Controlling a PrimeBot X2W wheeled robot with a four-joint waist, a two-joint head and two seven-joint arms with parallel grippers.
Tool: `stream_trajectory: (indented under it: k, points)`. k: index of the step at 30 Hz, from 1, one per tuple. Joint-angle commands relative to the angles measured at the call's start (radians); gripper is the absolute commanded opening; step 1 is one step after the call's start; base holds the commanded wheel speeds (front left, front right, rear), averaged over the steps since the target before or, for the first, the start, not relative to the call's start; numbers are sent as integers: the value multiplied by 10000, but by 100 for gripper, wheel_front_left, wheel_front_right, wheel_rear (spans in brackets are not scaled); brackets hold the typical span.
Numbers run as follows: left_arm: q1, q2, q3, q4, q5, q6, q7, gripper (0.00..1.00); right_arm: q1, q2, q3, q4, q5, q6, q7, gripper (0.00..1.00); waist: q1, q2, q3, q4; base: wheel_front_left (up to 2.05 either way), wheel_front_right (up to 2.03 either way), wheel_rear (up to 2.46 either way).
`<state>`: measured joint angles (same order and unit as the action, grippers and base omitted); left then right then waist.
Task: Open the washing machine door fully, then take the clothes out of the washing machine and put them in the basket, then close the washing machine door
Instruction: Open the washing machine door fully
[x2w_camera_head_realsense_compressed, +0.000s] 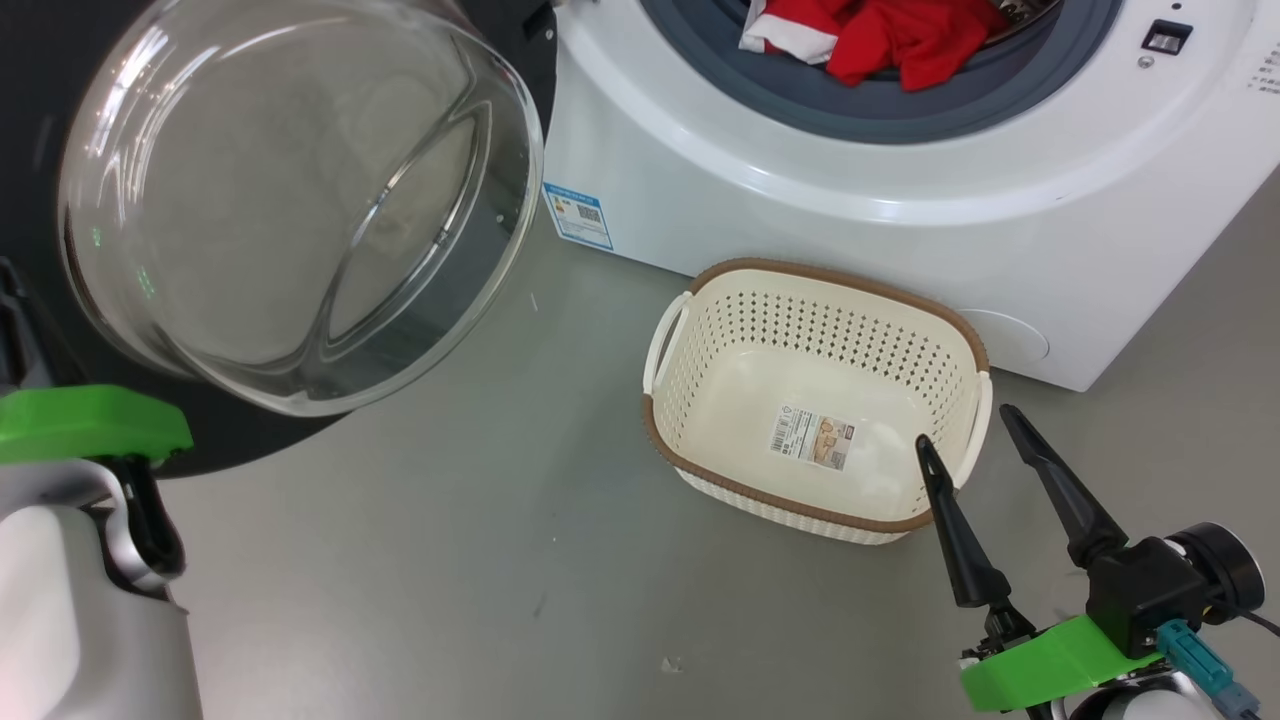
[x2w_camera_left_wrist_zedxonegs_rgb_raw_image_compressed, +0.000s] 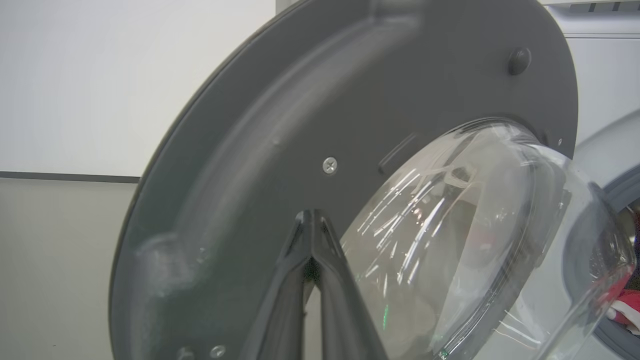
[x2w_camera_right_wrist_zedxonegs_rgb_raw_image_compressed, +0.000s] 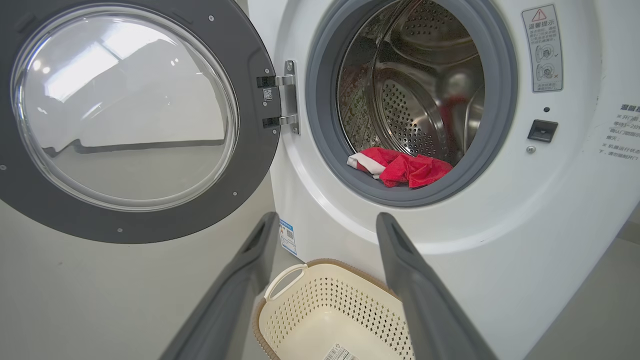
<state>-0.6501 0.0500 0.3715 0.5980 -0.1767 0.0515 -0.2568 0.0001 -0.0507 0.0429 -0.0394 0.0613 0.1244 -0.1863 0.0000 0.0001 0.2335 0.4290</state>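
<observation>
Clothes (x2w_camera_right_wrist_zedxonegs_rgb_raw_image_compressed: 400, 169) at mouth of washing machine (x2w_camera_right_wrist_zedxonegs_rgb_raw_image_compressed: 500, 240), up and ahead of right gripper (x2w_camera_right_wrist_zedxonegs_rgb_raw_image_compressed: 326, 217), long axis across opening | right arm nearer, jaws spread wide, empty, over basket (x2w_camera_right_wrist_zedxonegs_rgb_raw_image_compressed: 320, 310) | left gripper (x2w_camera_left_wrist_zedxonegs_rgb_raw_image_compressed: 312, 216) pinched shut, empty, at washing machine door (x2w_camera_left_wrist_zedxonegs_rgb_raw_image_compressed: 250, 150) inner face, door stands open

- The washing machine (x2w_camera_right_wrist_zedxonegs_rgb_raw_image_compressed: 500, 260) front is carrying a warning-triangle label (x2w_camera_right_wrist_zedxonegs_rgb_raw_image_compressed: 542, 47) in Chinese, upper right, and a blue QR label (x2w_camera_head_realsense_compressed: 578, 215), lower left.
- The basket (x2w_camera_head_realsense_compressed: 800, 330) floor is carrying a barcode sticker (x2w_camera_head_realsense_compressed: 812, 438).
</observation>
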Motion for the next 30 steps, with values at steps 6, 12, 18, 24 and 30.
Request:
stream_trajectory:
  k: [6,12,18,24,30]
  points:
    - [892,118,66,-1804,161,-285,-49,100,-279,5,148,-32,292,63,-316,100,0,-1,-293,-147,0,0,0]
    - [1866,13,-567,-3511,-204,-373,-49,100,-327,5,-86,177,546,63,-532,100,0,-1,-561,-425,0,0,0]
    - [2944,6,-2016,-4889,-977,-79,-49,100,-331,5,-318,423,828,63,-686,100,0,-1,-857,-842,0,0,0]
    - [3644,4,-3250,-5376,-662,-42,-49,100,-301,5,-611,602,1019,63,-746,100,0,-1,-1125,-1490,0,0,0]
    - [3876,4,-3746,-5392,-625,-388,-49,100,-292,5,-911,519,1096,63,-752,100,0,-1,-1273,-2110,0,0,0]
